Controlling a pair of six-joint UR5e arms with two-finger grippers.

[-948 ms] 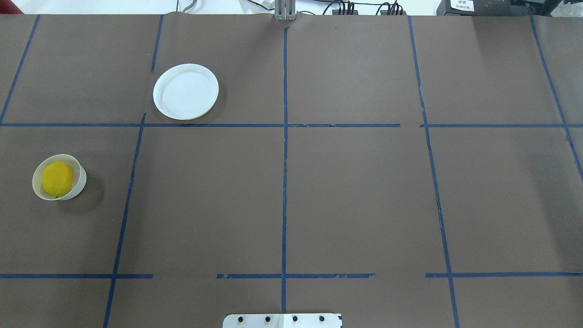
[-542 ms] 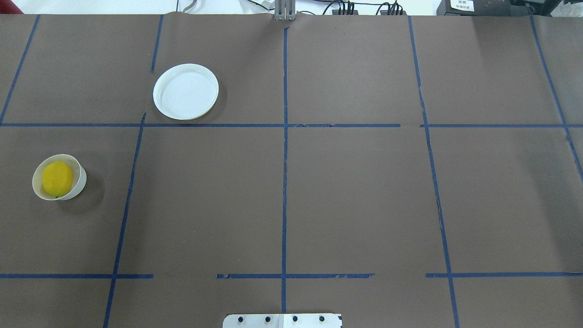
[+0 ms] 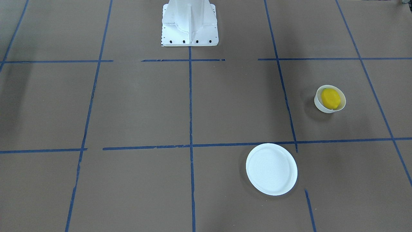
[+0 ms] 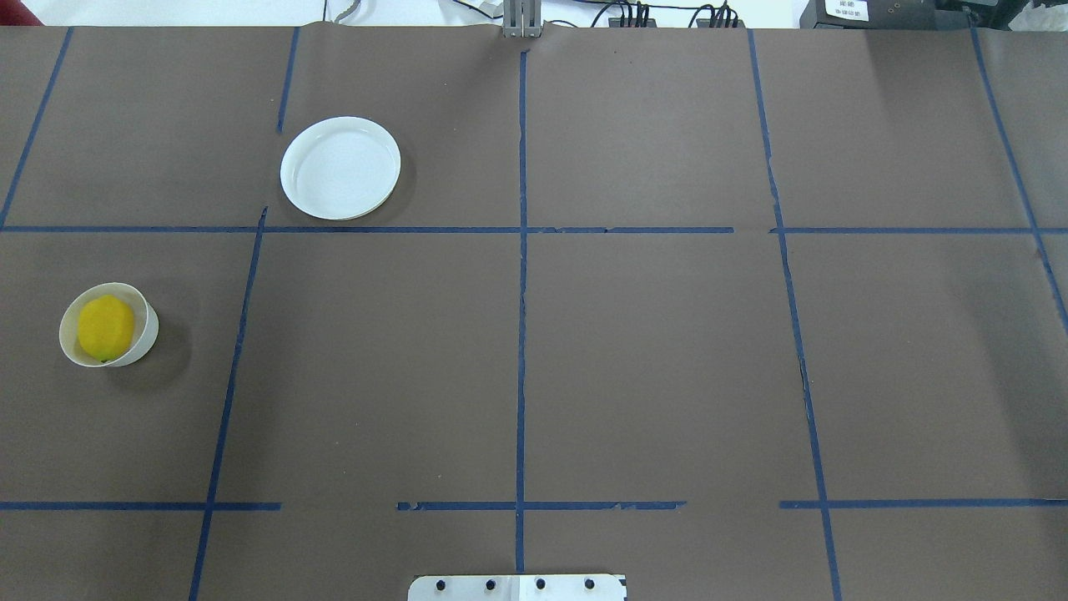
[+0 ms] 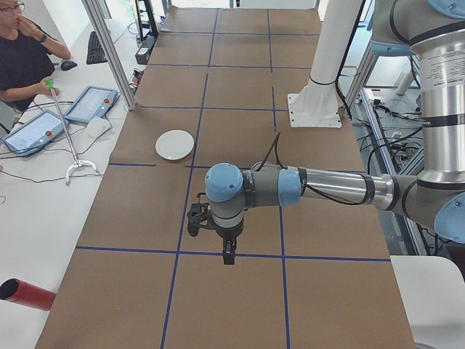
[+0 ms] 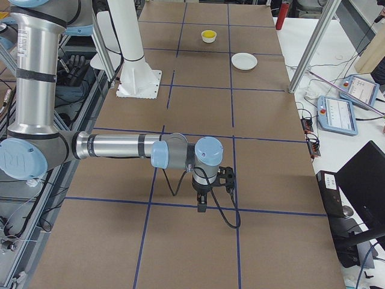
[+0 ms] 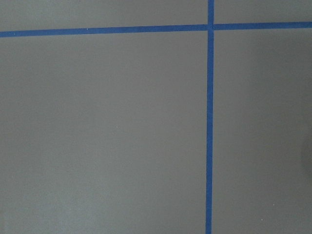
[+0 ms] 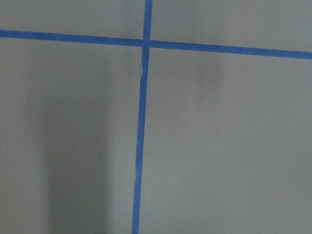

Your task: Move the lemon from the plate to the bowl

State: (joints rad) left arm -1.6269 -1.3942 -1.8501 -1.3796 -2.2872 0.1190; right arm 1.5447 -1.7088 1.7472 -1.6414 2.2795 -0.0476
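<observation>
The yellow lemon [image 4: 106, 327] lies inside the small white bowl [image 4: 144, 340] at the table's left side; it also shows in the front view [image 3: 330, 98] in the bowl [image 3: 322, 108]. The flat white plate [image 4: 340, 167] [image 3: 271, 169] stands empty, farther back and to the right of the bowl. My left gripper [image 5: 228, 256] shows only in the left side view, hanging point-down over bare table; I cannot tell whether it is open or shut. My right gripper [image 6: 201, 206] shows only in the right side view, far from the bowl [image 6: 209, 36]; its state is also unclear.
Brown paper with blue tape lines [image 4: 521, 250] covers the table. The robot's white base [image 3: 189, 22] stands at the near middle edge. An operator [image 5: 22, 51] sits by tablets [image 5: 91, 104] at a side bench. A red cylinder [image 5: 25, 294] lies beside the table.
</observation>
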